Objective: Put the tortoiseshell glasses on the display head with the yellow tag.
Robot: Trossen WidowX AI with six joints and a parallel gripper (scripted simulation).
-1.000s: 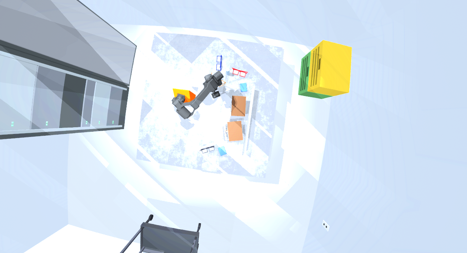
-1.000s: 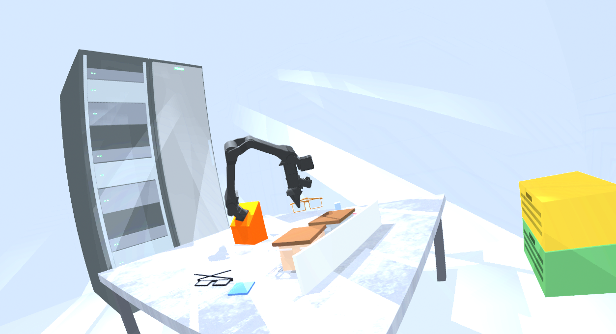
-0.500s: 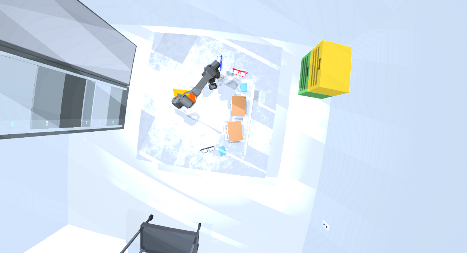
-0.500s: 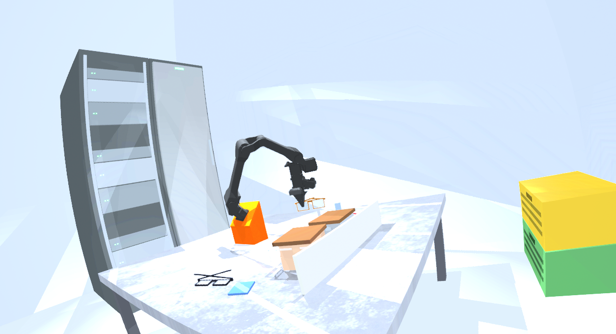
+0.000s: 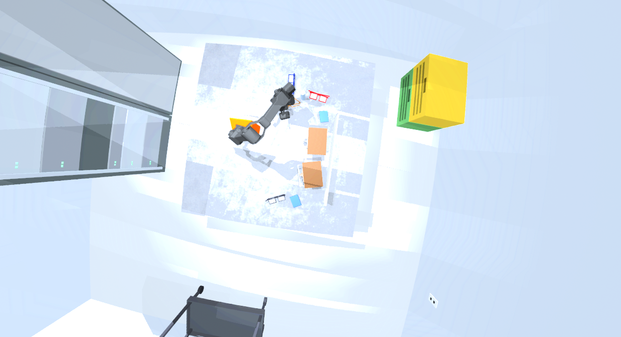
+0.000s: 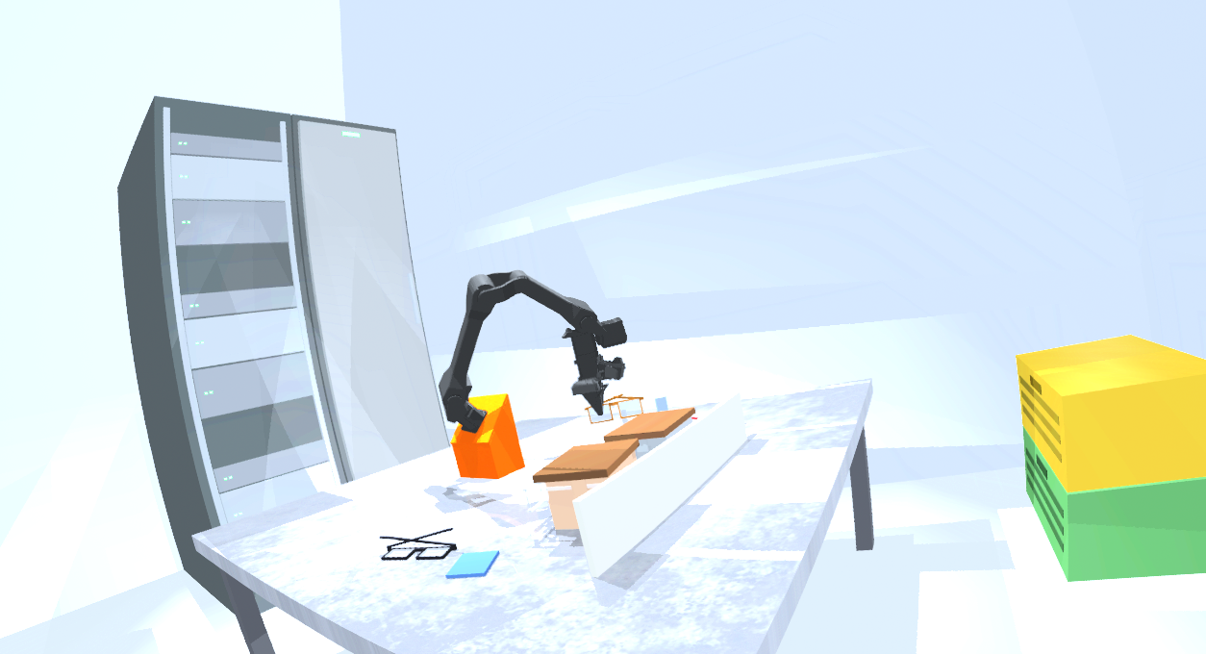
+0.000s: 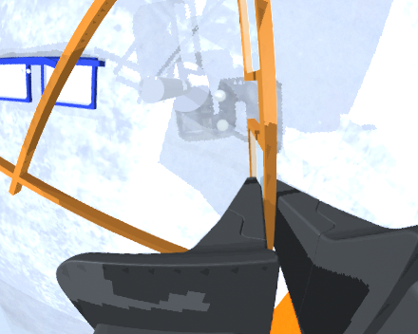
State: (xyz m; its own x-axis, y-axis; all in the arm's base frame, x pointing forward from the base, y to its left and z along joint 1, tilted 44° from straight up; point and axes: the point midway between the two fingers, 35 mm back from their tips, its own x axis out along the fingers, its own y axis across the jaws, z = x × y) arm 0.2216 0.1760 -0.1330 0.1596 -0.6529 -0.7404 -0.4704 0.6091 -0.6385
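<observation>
The tortoiseshell glasses (image 5: 298,103) (image 7: 270,142), orange-brown here, are in my gripper (image 6: 599,413) (image 7: 257,185), which is shut on one end of their front. In the wrist view the front runs up from the fingertips and the open temples reach left, crossing near their ends. The glasses hang above the table, away from the heads. Two display heads with flat brown tops stand side by side: one (image 5: 317,140) (image 6: 649,423) nearer my gripper, the other (image 5: 312,174) (image 6: 586,462) farther. Their faces are washed out. I cannot make out the yellow tag.
Blue glasses (image 5: 291,78) (image 7: 64,63) lie below and beside my gripper, with red glasses (image 5: 319,93) nearby. Black glasses (image 5: 276,196) lie at the near side in the outside view, by a blue card (image 5: 295,200) (image 6: 472,565). A low white panel (image 6: 658,481) stands behind the heads.
</observation>
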